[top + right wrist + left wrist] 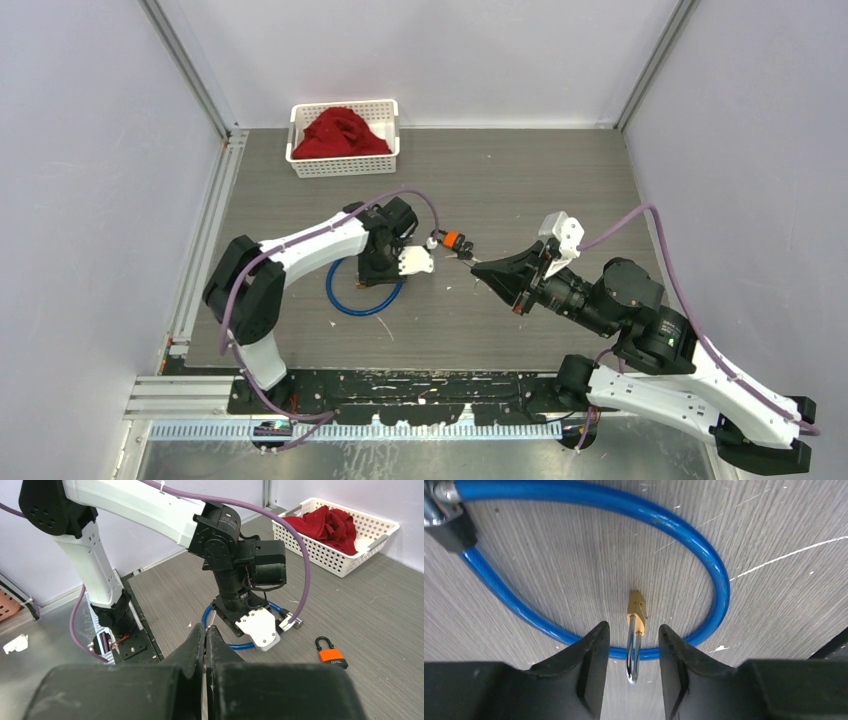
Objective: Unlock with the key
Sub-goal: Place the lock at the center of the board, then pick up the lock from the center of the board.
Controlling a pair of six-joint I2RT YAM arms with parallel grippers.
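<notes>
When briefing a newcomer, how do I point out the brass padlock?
On the table's left half lies a blue cable loop. The brass padlock sits inside it, under the left claw. It is gold, unlike the orange padlock outside the loop.

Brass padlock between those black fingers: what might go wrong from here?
1. The left gripper has its jaws apart on either side of the brass padlock, so nothing grips it; a push would likely slide it away.
2. The blue cable loops around the padlock and could snag a finger.
3. An orange padlock lies near the shut right gripper, which might go for the wrong lock.
</notes>
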